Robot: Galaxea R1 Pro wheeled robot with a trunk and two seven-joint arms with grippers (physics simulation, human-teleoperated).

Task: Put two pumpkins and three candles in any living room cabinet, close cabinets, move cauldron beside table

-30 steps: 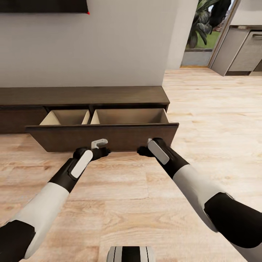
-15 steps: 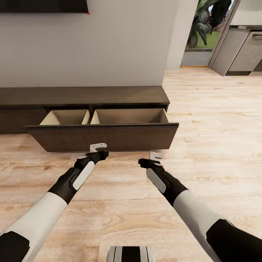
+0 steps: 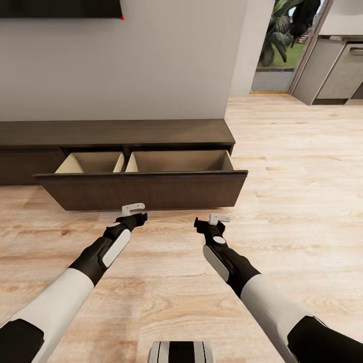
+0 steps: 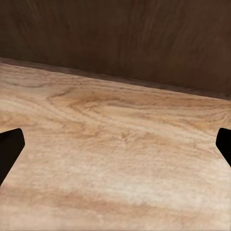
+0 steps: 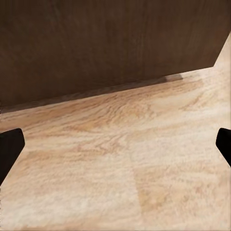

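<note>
The cabinet (image 3: 116,132), a long low dark-brown console, stands against the wall with its wide drawer front (image 3: 141,190) pulled out. The two beige compartments (image 3: 176,161) behind it look bare where I can see them. My left gripper (image 3: 133,207) hovers open just in front of the drawer front, low over the floor. My right gripper (image 3: 219,218) is open too, a little farther back from it. Both wrist views show the dark drawer front (image 4: 115,38) (image 5: 106,43) above floorboards, with black fingertips (image 4: 9,149) (image 5: 9,147) spread wide. The pumpkins, candles, cauldron and table are out of view.
Pale wooden floor (image 3: 282,166) stretches to the right of the cabinet. A dark screen (image 3: 60,7) hangs on the wall above. At the back right are a doorway with a plant (image 3: 282,30) and grey kitchen units (image 3: 338,70). My base (image 3: 181,351) is at the bottom.
Both grippers have drawn back from the drawer front toward me, the right one farther. The drawer has stayed pulled out.
</note>
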